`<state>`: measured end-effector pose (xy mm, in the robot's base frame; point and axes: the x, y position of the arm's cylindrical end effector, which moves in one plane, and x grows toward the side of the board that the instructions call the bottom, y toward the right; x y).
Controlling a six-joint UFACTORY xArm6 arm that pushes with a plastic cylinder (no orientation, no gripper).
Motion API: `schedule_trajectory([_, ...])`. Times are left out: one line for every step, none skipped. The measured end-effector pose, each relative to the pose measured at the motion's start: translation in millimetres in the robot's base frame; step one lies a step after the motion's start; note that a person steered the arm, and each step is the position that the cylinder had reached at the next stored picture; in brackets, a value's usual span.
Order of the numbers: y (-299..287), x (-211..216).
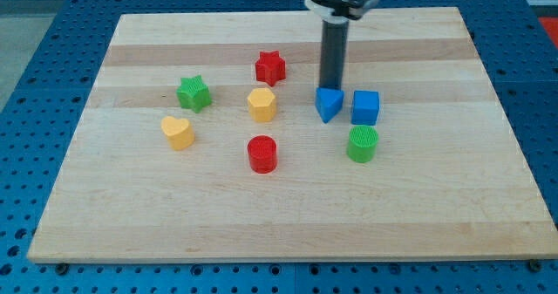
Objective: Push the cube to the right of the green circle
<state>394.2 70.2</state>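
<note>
Resting at the top edge of the blue triangular block (328, 105), my tip (331, 88) sits just to the view's left of and slightly above the blue cube (365, 107). No jaws exist on this rig; the arm ends in a plain rod, so nothing is clamped or released, and contact is by pushing only. Relative to my tip, the cube lies just to the view's right, and the green circle (363, 144) lies below and to the view's right, directly under the cube and close to it. The cube must end on the view's right of the green circle, so it needs to travel rightward and downward. Risk: the triangular block stands just below my tip and to the view's left of the cube, almost touching the cube; a rightward push from here would likely drive both blocks together. Risk: a downward push on the cube would likely shove it into the green circle and displace the reference. The wooden board (488, 207) offers open room on that side.
</note>
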Motion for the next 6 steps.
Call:
schedule_trajectory([15,11])
schedule_trajectory([26,14])
schedule_trajectory([56,26])
schedule_trajectory([66,27])
schedule_trajectory([67,26])
schedule_trajectory([74,41])
